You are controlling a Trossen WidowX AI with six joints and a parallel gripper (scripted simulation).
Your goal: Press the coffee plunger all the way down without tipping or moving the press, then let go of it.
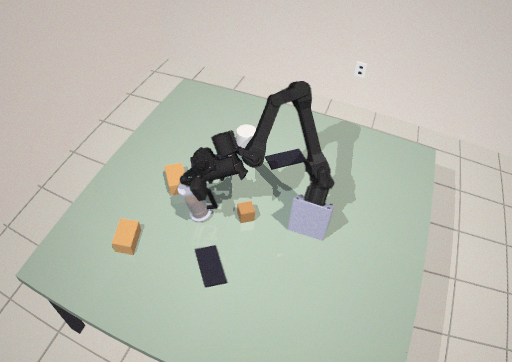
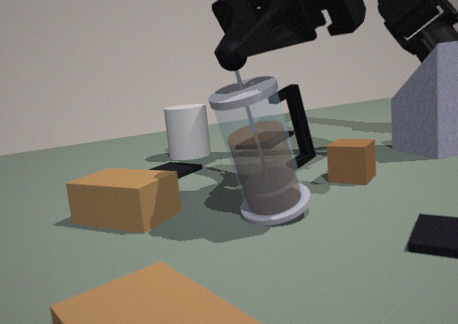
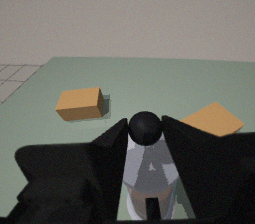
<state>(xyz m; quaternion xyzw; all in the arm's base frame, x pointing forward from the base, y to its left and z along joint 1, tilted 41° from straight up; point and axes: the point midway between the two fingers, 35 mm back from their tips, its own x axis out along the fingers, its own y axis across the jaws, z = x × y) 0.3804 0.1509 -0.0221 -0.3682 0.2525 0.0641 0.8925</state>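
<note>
The coffee press [image 1: 197, 206] [image 2: 272, 181] [image 3: 149, 172] is a clear cylinder with brown contents, a light grey lid and base, and a black handle. In the exterior view it leans to the left, away from its handle, with the base tilted and its handle side raised. My gripper [image 2: 231, 53] [image 3: 144, 121] is shut on the round black plunger knob [image 2: 232, 61] [image 3: 145, 131], seen between the fingertips in the wrist view. A short length of thin rod [image 2: 238, 77] shows between knob and lid. The filter disc [image 2: 264, 140] inside is partly obscured by the brown contents.
An orange block [image 1: 175, 178] [image 2: 121, 199] is near the press, another [image 1: 126, 236] [image 2: 152, 299] farther off. A small orange cube [image 1: 246, 212] [image 2: 351, 161] is on the handle side. A white cylinder [image 1: 245, 135] [image 2: 187, 132] and dark flat slabs [image 1: 211, 266] [image 1: 286, 158] also lie on the table.
</note>
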